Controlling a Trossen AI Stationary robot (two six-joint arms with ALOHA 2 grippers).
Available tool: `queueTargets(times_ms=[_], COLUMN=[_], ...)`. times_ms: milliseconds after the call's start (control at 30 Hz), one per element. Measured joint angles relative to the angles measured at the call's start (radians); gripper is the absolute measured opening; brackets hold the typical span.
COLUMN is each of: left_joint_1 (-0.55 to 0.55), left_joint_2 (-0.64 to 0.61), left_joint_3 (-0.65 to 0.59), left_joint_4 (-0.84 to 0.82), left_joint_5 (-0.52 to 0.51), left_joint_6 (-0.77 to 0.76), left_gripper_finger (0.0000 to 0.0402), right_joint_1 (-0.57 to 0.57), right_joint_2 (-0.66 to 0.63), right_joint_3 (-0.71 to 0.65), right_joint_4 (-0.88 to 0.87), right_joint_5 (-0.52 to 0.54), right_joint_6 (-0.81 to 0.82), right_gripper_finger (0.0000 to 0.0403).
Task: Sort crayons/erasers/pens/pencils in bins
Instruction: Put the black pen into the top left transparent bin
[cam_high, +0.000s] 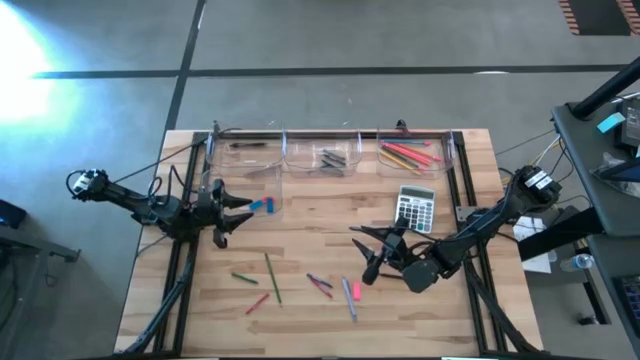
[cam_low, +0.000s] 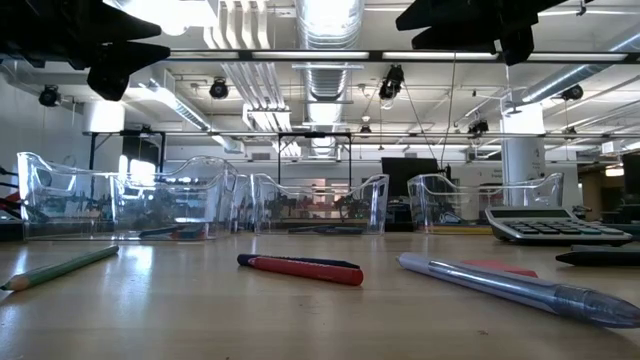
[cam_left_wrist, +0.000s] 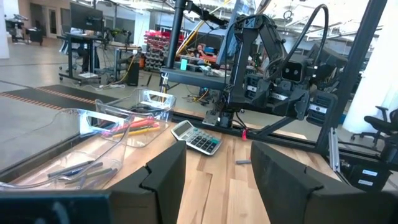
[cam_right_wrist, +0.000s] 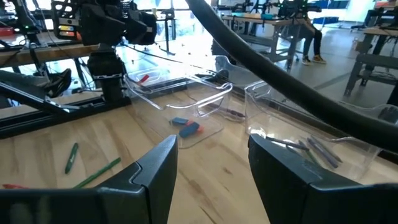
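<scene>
While both arms hang idle above the tabletop (cam_high: 300, 235), I take stock from the high view. Along the upper edge of the wood sits the row of clear bins (cam_high: 330, 152): the one at upper right holds a bundle of orange and red pencils (cam_high: 408, 155), the middle one holds a few dark pens (cam_high: 332, 158), and the one at upper left has only a thin dark stick or two. A fourth bin (cam_high: 250, 205), set lower at centre left, holds the erasers (cam_high: 262, 206), blue and pink side by side; the right wrist view shows them lying inside its walls.

So a fair part is sorted, I judge, but not all. Loose sticks still lie in the lower middle of the frame: a green pencil (cam_high: 272, 277), a shorter green one to its left (cam_high: 244, 277), a red stick (cam_high: 257, 303) below them, a small purple and red pair (cam_high: 320, 285), and a grey pen (cam_high: 349, 298) with a pink eraser beside it. The grey calculator (cam_high: 416, 208) sits right of centre.

My left gripper (cam_high: 238, 207) is at centre left, just beside the eraser bin, jaws spread and holding nothing. My right gripper (cam_high: 366, 250) is lower right of centre, near the calculator and above the loose sticks, jaws likewise spread and empty. The loose sticks remain to be binned.
</scene>
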Motion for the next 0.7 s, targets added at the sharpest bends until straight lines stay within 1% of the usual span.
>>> queueTargets(times_ms=[367, 467, 533, 600, 700], left_joint_1=[0.000, 0.000, 0.000, 0.000, 0.000], left_joint_2=[0.000, 0.001, 0.000, 0.000, 0.000], left_joint_3=[0.000, 0.000, 0.000, 0.000, 0.000], left_joint_4=[0.000, 0.000, 0.000, 0.000, 0.000], left_joint_5=[0.000, 0.000, 0.000, 0.000, 0.000], left_joint_6=[0.000, 0.000, 0.000, 0.000, 0.000], left_gripper_finger=[0.0167, 0.0167, 0.0167, 0.0167, 0.0167], right_joint_1=[0.001, 0.013, 0.018, 0.019, 0.018], right_joint_2=[0.000, -0.006, -0.023, -0.054, -0.107], right_joint_3=[0.000, 0.000, 0.000, 0.000, 0.000], right_joint_4=[0.000, -0.003, -0.021, -0.075, -0.216], right_joint_5=[0.000, -0.003, -0.047, -0.134, -0.259], right_joint_6=[0.005, -0.027, -0.053, -0.044, 0.088], right_gripper_finger=[0.0187, 0.0187, 0.0187, 0.0187, 0.0187])
